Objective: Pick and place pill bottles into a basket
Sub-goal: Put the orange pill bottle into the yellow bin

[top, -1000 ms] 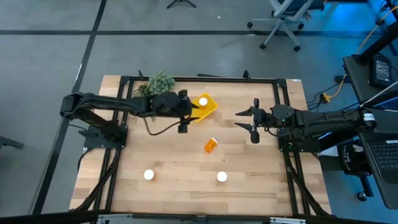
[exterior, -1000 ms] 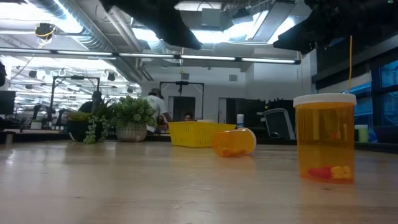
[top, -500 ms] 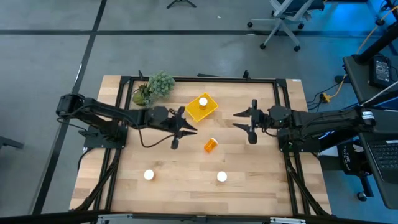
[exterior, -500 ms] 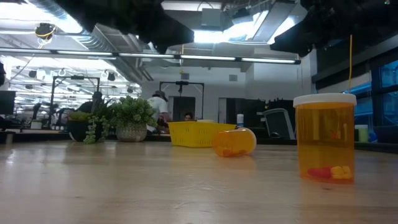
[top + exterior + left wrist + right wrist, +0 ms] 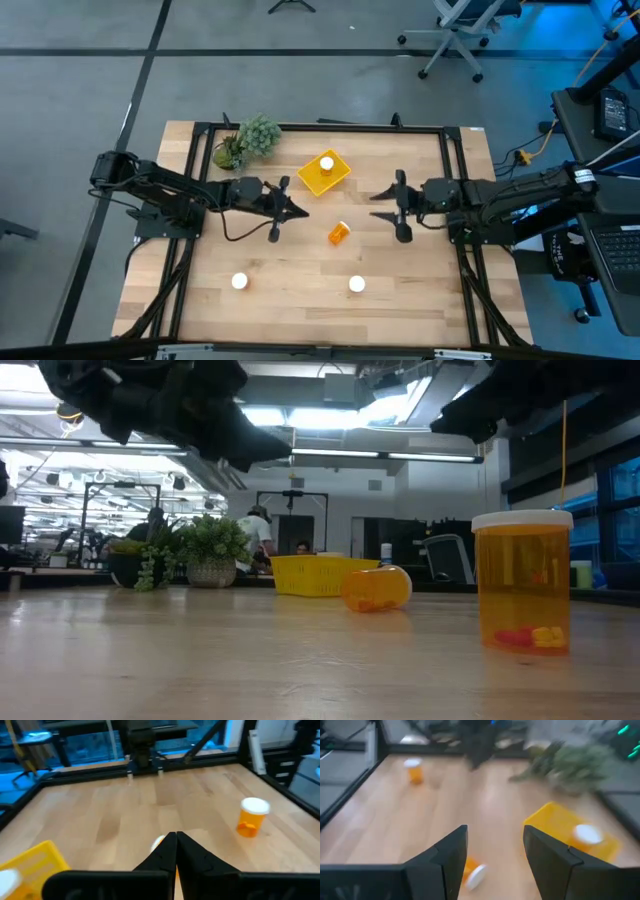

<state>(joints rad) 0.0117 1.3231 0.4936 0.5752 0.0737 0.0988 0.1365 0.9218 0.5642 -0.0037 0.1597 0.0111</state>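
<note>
Now the right gripper (image 5: 388,207), fingers spread and empty, is hovering right of centre beside the toppled orange translucent pill bottle (image 5: 339,233); grazing it could roll it. The left gripper (image 5: 283,207) is sitting closed, empty.

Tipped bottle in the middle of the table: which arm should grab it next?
Right, probably. The right gripper has open fingers aimed at the tipped bottle. The left gripper hangs about as near, fingers shut, holding nothing.
</note>
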